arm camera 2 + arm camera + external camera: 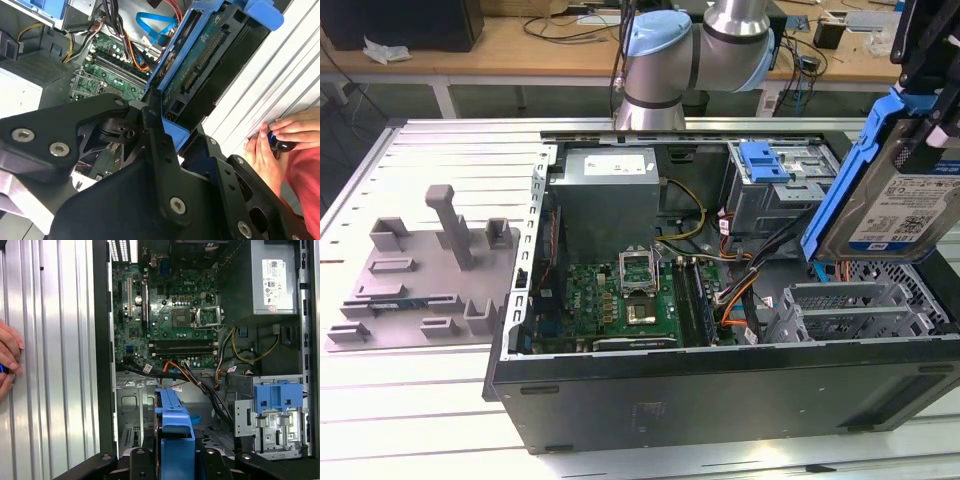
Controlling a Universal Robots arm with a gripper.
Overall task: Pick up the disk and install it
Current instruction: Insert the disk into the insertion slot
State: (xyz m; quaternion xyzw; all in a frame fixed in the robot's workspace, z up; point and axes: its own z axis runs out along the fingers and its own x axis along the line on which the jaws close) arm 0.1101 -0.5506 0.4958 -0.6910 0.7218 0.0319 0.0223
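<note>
Exterior view: flat silver hard disk in blue rail bracket (905, 205) hangs tilted over the open black computer case (720, 400), at the exterior view's right.
Second wrist view: claw (177, 131) clamped on its bracket.
First wrist view: grey drive cage (245, 415) well apart from it.
Pick done, install not.

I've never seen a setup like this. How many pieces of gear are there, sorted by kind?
Robot arm: 1
Disk, gripped in the claw: 1
Open computer: 1
Grey holder beside it: 1
Total: 4
</note>
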